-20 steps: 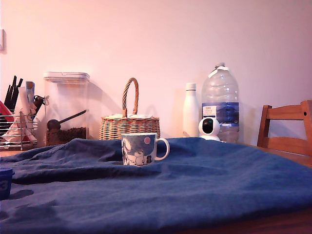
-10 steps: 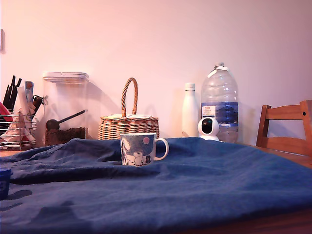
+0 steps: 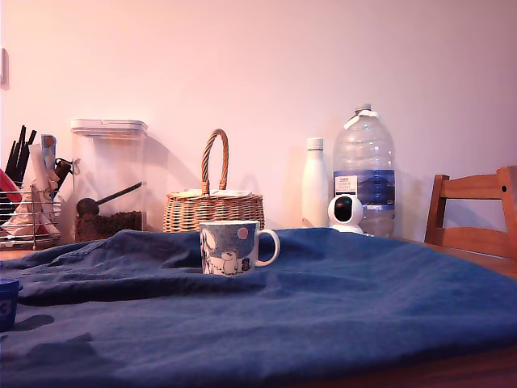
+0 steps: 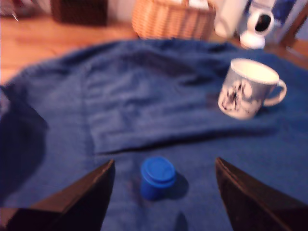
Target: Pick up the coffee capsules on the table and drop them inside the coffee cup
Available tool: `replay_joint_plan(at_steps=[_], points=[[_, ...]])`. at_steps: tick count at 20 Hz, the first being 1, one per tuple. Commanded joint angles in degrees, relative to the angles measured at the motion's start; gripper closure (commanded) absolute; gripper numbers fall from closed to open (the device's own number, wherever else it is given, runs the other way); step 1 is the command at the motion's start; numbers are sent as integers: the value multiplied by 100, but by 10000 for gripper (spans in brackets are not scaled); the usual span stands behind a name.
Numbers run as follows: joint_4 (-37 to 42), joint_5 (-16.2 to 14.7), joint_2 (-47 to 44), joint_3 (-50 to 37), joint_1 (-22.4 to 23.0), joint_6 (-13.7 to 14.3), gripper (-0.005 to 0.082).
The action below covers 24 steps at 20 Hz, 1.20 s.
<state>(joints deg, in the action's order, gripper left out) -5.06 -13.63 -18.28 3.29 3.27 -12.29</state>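
Gripper (image 4: 163, 168) jaws wide, above upright capsule (image 4: 158, 177) on cloth (image 4: 120, 115); mug (image 4: 248, 89) well apart. Ext view unchanged vs 0.5 s ago.

A blue-and-white coffee cup (image 3: 230, 247) stands upright on a wrinkled dark blue cloth (image 3: 339, 307) spread over a wooden table (image 3: 477, 257), its white handle turned toward the exterior view's right. A small dark blue coffee capsule (image 3: 8, 301) sits at the view's far left edge, well apart from the cup. Behind are a wicker basket (image 3: 213, 208), a white bottle (image 3: 316, 184), a large water bottle (image 3: 365, 166) and a wooden chair (image 3: 472, 212). The claw is out of frame here, so nothing can be placed against it.
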Motion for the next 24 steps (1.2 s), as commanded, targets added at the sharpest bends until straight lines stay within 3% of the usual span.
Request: replay_joint_plan(at_steps=[1,3,6,7,11,23,24], points=[[437,-28,-511,-114,114,72,169],[964,28,-1187,-111,254,140,169],[1637,350,-2068,-111,459,140,169],[1847,415,-2321,-111,507,328,169],[2402,579,-2922,-111,549,264,169],[3845,693,-4496,-105,730,267,169],[3963,710,-4621,-94,730,378,169]])
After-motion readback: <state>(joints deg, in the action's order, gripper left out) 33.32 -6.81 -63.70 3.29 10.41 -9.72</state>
